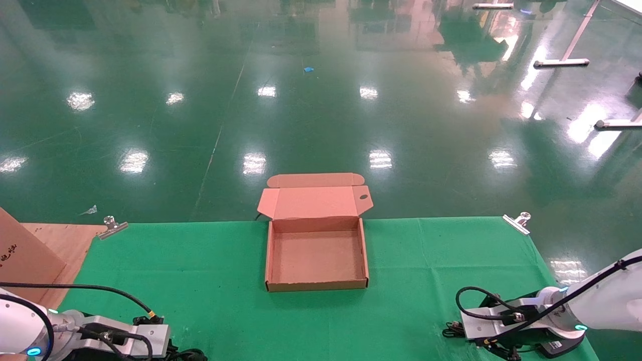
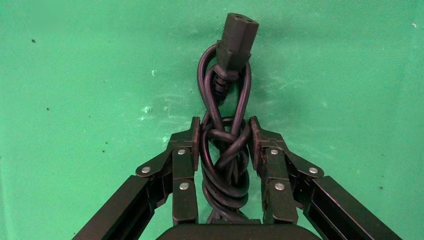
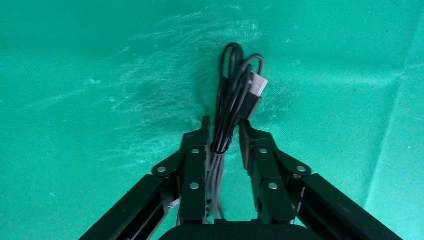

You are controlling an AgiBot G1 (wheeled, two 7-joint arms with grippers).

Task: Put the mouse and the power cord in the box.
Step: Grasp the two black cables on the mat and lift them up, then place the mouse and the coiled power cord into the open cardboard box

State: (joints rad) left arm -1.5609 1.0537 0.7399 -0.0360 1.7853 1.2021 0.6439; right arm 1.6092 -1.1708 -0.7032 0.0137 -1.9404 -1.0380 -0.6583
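I see left gripper point(image 2: 225, 142) at desk's near left corner, clenched on cord point(image 2: 226, 150). Right gripper point(image 3: 226, 145) at near right corner grasps mouse cable point(image 3: 232, 107). Box point(image 1: 316, 287) open mid-desk.

A green cloth point(image 1: 210, 281) covers the surface, pinned by a metal clip point(image 1: 112, 226) at one far corner and another clip point(image 1: 517, 221) at the other. A wooden board point(image 1: 60, 238) and a brown cardboard panel point(image 1: 22, 255) lie off the cloth's left edge, with glossy green floor point(image 1: 321, 100) beyond.
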